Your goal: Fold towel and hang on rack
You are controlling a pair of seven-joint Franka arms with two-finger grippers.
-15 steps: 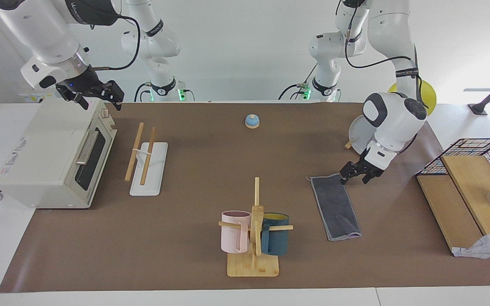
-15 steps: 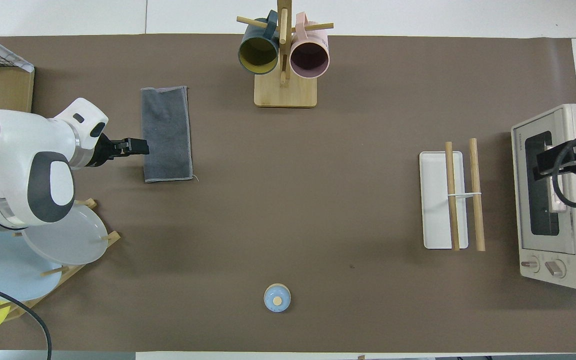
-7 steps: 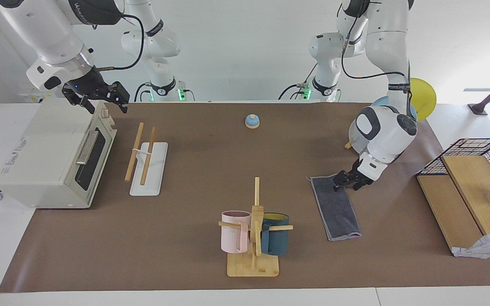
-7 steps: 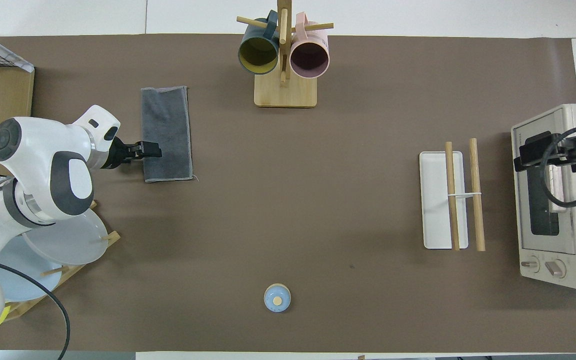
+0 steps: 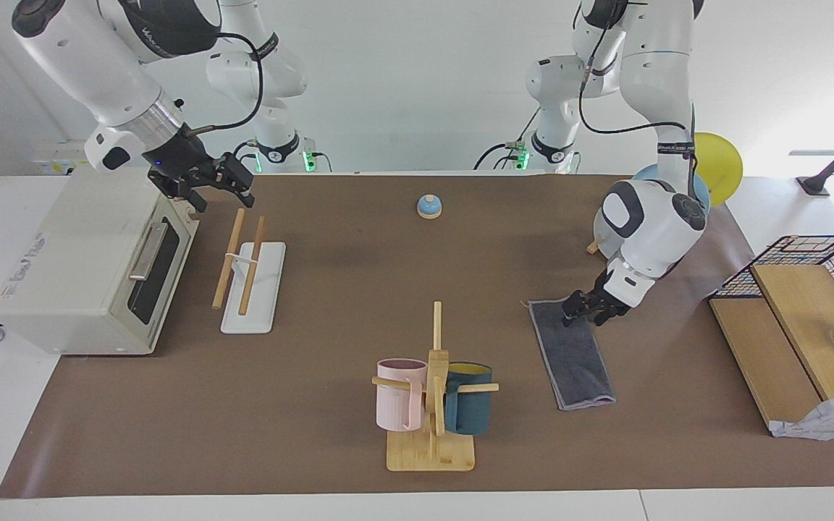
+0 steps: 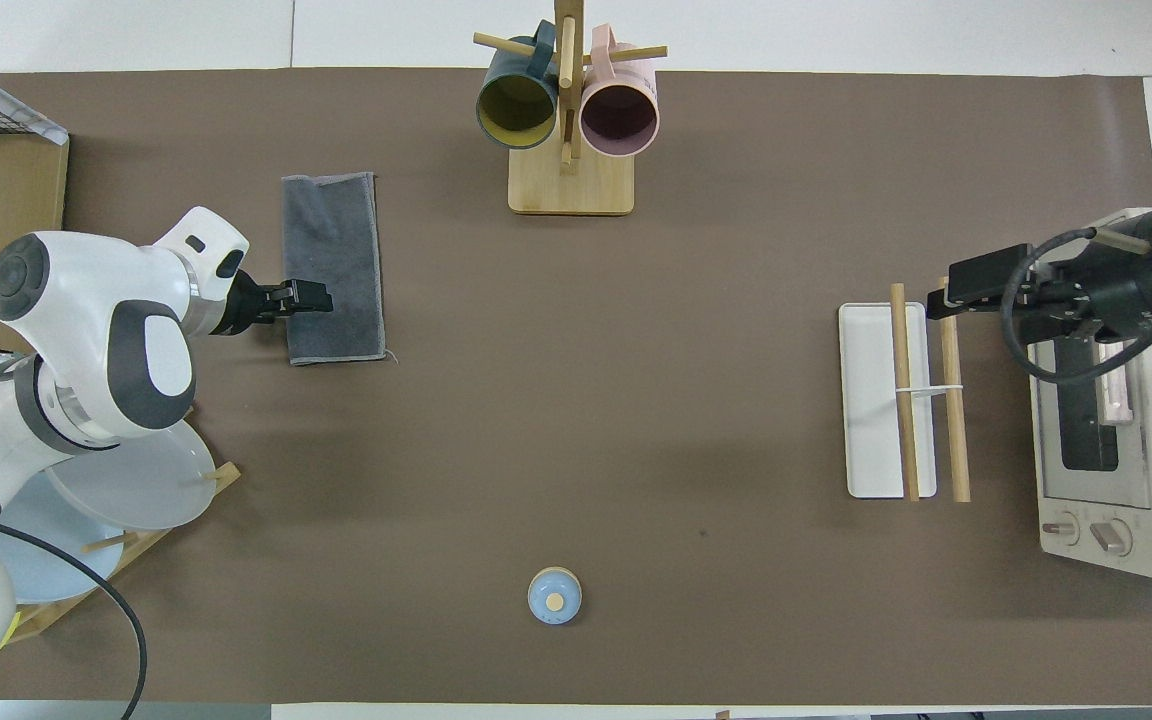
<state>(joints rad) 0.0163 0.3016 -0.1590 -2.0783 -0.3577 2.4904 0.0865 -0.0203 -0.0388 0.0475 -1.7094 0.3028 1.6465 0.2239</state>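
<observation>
The towel [image 5: 571, 354] lies folded into a narrow grey strip, flat on the desk [image 5: 330, 289] toward the left arm's end. The left gripper [image 5: 580, 313] sits low at the towel's corner nearest the robots, jaws spread over that edge; whether they pinch the cloth I cannot tell. The right gripper [image 5: 216, 189] hangs in the air, jaws released and holding nothing, with the rack [image 5: 249, 271] just under them and the oven [image 5: 91, 264] beside them.
</observation>
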